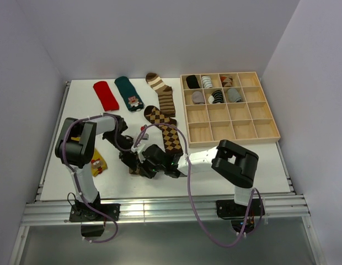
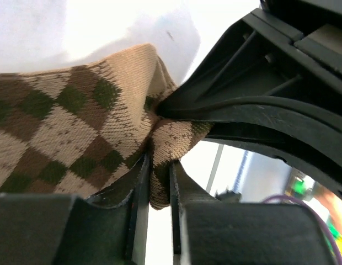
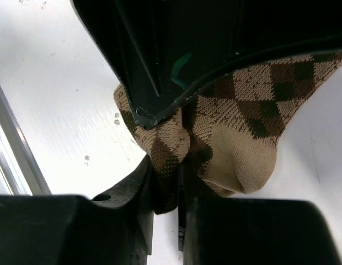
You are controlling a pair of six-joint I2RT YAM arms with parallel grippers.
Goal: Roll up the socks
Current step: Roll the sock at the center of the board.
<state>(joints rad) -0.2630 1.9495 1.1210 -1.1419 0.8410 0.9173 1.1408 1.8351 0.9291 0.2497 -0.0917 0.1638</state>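
The brown argyle sock lies down the middle of the table, another argyle sock bunched between both grippers. My left gripper is shut on a fold of the bunched one: in the left wrist view the fabric is pinched between the jaws. Right beside it, my right gripper is shut on another fold, next to the tan toe. Flat on the table lie a red sock, a teal sock, a striped sock and a mustard sock.
A wooden grid tray stands at the right, with several rolled socks in its back compartments. The table's metal rail runs along the near edge. Each gripper's black body fills the top of the other's wrist view.
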